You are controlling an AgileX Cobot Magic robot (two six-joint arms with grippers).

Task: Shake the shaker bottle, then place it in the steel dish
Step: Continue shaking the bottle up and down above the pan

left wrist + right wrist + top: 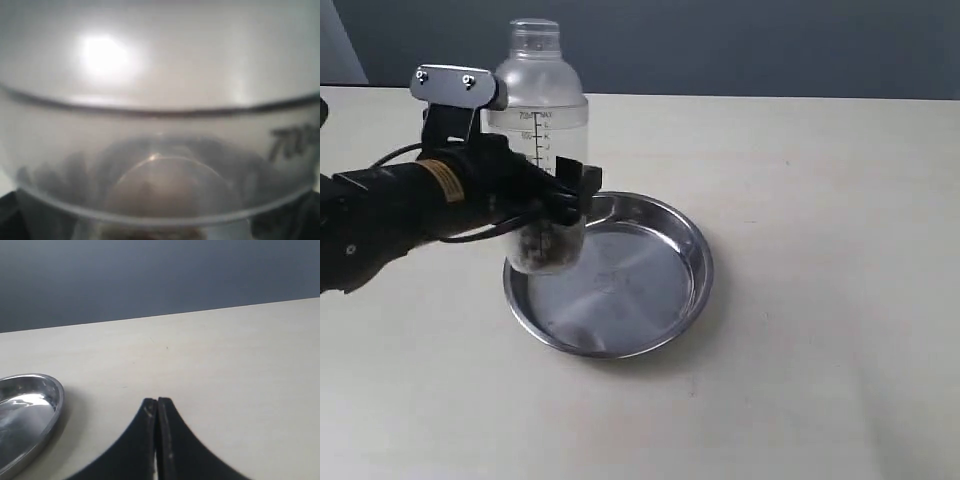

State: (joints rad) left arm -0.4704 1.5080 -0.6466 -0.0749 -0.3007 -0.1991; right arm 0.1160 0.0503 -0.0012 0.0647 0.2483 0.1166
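The clear shaker bottle (538, 110) stands upright over the left edge of the steel dish (650, 275), brown and whitish grains at its bottom. My left gripper (565, 195) is shut on its lower body, one black finger showing on its right side. I cannot tell whether its base touches the dish. In the left wrist view the bottle (160, 115) fills nearly the whole picture, blurred, and the black jaws show at both lower corners. My right gripper (157, 402) is shut on nothing, well above the bare table, with the steel dish (30, 405) off to one side. It does not show in the exterior view.
The dish sits on a pale beige table (820, 250). A dark grey wall (770, 45) runs behind the table's far edge. The left arm's black body and cable (390, 205) reach in from the left side.
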